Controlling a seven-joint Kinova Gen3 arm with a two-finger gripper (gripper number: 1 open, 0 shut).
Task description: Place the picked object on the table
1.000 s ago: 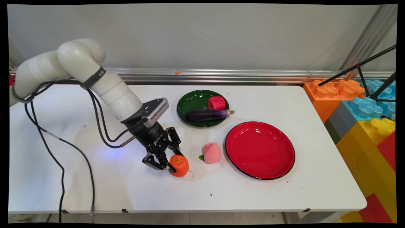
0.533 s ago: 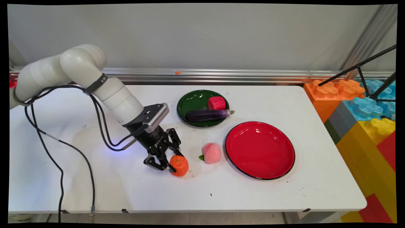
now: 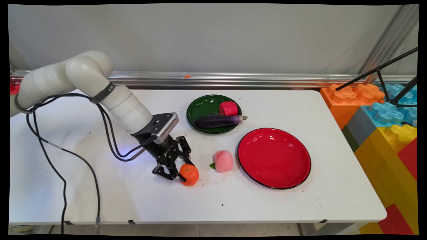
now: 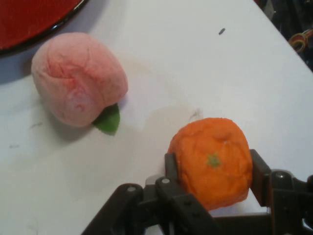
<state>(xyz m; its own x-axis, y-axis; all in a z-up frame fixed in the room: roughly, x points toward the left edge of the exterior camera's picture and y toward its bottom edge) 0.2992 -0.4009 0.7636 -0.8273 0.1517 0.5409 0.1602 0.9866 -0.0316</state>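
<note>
An orange toy fruit [image 3: 189, 174] [image 4: 212, 161] sits low over the white table [image 3: 133, 196], and my gripper [image 3: 182, 172] [image 4: 211, 169] is shut on it, one black finger pressing each side. Close to its right lies a pink peach [image 3: 223, 161] [image 4: 76, 77] with a small green leaf, apart from the orange. Further right stands an empty red plate [image 3: 274, 157] [image 4: 29, 19].
A green plate [image 3: 201, 107] at the back holds a purple eggplant [image 3: 218, 121] and a red toy fruit [image 3: 228, 108]. Coloured foam blocks [image 3: 383, 126] and a black tripod [image 3: 383, 71] stand at the table's right end. Black cables [image 3: 63, 173] hang at the left.
The arm's upper links have sunk and the wrist has shifted slightly right. The gripper and the orange fruit have moved a little down.
</note>
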